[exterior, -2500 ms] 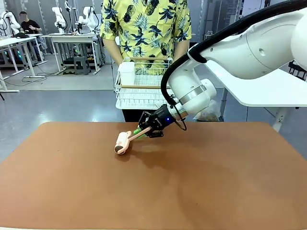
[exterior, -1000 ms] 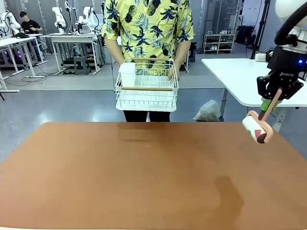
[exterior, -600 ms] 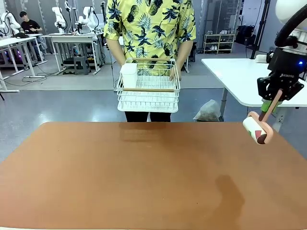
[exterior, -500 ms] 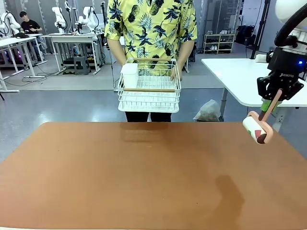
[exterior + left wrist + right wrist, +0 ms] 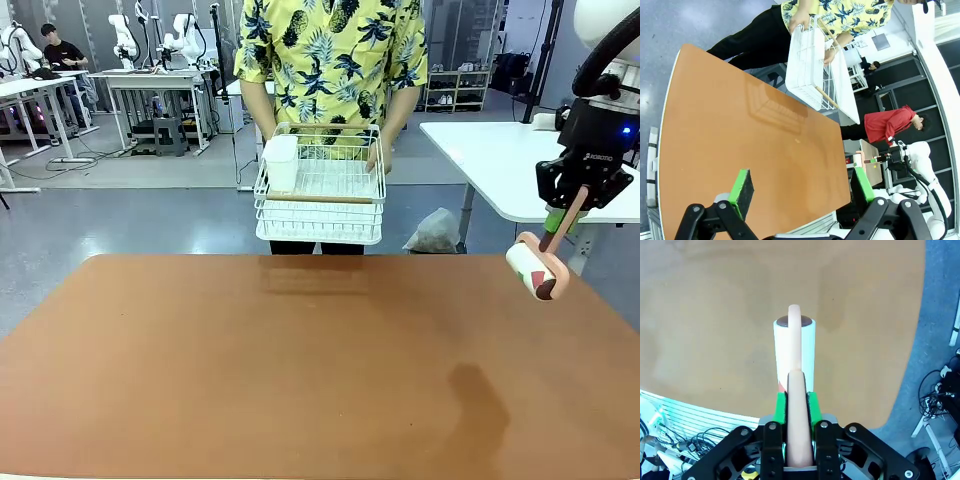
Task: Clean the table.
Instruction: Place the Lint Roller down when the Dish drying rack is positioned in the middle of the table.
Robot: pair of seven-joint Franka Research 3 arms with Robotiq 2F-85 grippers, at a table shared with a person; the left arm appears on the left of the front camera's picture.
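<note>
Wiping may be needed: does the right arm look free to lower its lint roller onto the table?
Probably yes. The right gripper, shut on the lint roller, hangs over the table's right side; nothing lies beneath, and the person holds the dish rack beyond the far edge.

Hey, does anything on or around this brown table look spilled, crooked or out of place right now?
Nothing stands out. The table shows no spill or damage; the person holds the dish rack near its far edge, and the right claw grips the lint roller by its handle, off the surface.
</note>
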